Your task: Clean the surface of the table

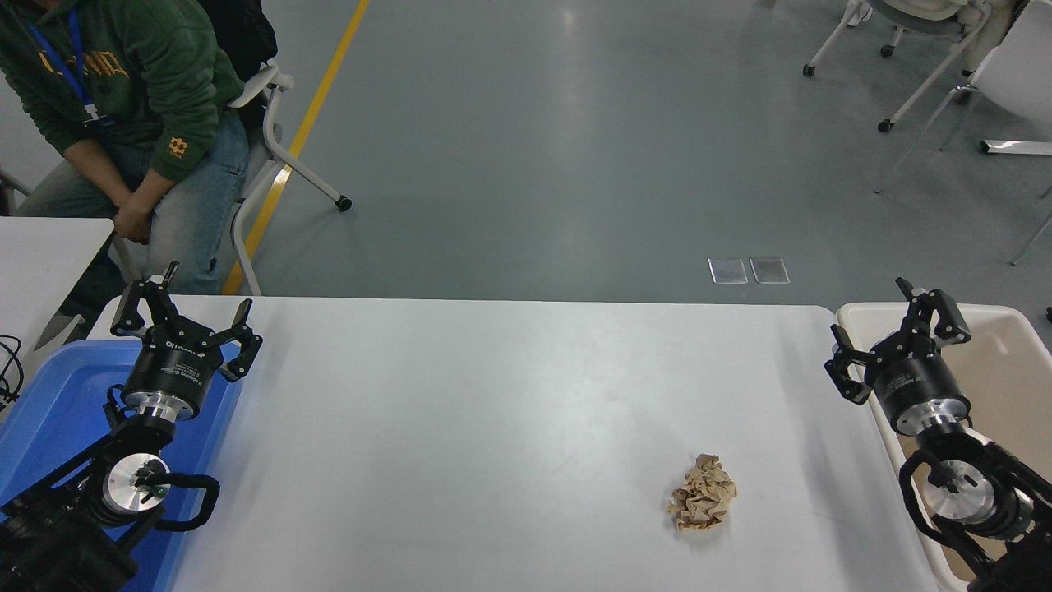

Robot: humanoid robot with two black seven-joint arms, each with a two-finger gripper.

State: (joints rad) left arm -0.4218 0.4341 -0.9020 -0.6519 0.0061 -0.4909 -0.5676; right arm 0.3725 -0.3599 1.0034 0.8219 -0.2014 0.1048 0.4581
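Your right claw (896, 341), wide open & empty, hangs over the matte white rectangular tabletop's (493, 411) right edge, w/ the crumpled brown paper wad (703, 493) lying nearer you, to its left.

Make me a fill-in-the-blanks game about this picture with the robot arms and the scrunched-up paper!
1. The crumpled brown paper ball lies on the white ____.
2. The left gripper hangs over a tray coloured ____.
3. The right gripper is open and holds ____.
4. The beige bin stands at the table's ____ end.

Missing words: table; blue; nothing; right
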